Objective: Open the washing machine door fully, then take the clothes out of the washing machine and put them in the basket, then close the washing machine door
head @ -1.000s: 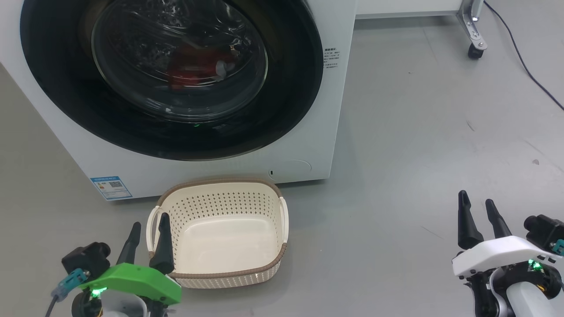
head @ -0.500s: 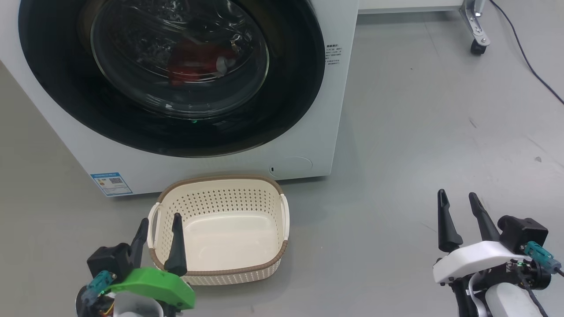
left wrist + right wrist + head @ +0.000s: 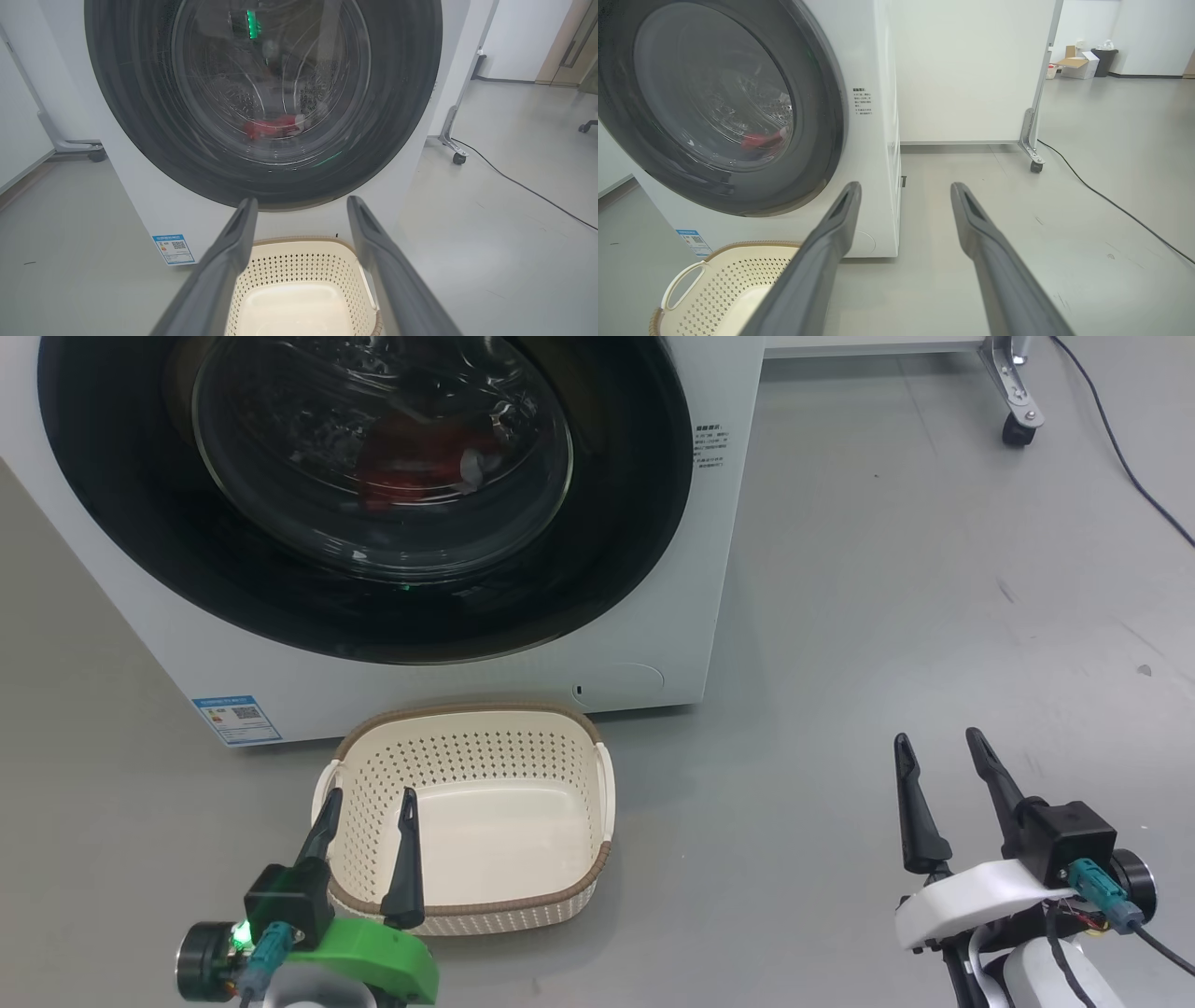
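Door (image 3: 383,546) is seen shut against the washer (image 3: 653,644), ahead of and above the left gripper (image 3: 371,795); the red clothes (image 3: 411,457) are glimpsed through its glass. Over the last second both wrists have been rolled and both grippers drawn inward. The empty basket (image 3: 467,714) now lies just beneath and ahead of the left one, and well to the left of the right gripper (image 3: 937,737). Both are spread wide, with nothing held. An approach is judged under way; the door is not yet touched, so opening it comes first
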Available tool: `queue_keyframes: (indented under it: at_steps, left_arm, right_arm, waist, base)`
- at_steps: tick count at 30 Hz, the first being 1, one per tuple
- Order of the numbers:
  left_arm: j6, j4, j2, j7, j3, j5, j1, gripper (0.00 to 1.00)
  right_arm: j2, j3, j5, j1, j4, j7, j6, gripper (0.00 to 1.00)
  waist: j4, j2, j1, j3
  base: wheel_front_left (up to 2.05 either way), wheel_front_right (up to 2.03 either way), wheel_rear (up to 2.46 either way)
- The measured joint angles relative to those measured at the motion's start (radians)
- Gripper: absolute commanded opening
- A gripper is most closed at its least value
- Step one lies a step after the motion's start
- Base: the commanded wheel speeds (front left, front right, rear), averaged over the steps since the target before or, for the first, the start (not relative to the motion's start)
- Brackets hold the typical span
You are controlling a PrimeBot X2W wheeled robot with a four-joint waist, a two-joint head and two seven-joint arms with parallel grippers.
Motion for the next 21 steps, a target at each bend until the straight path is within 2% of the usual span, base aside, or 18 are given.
queue_keyframes:
  at_steps: [6, 21]
  left_arm:
    - [0.011, 0.0, -0.005, -0.018, -0.011, 0.068, 0.0, 1.0]
    - [0.015, 0.015, -0.013, -0.018, -0.009, 0.072, 0.0, 1.0]
  right_arm:
    - [0.007, 0.005, -0.065, 0.001, -0.006, -0.019, -0.006, 1.0]
    - [0.026, -0.02, -0.067, 0.019, -0.006, -0.021, -0.005, 1.0]
  waist:
    - [0.002, 0.0, 0.0, 0.003]
    - [0.007, 0.0, 0.0, -0.002]
  base:
    - [0.0, 0.0, 0.0]
    - [0.0, 0.0, 0.0]
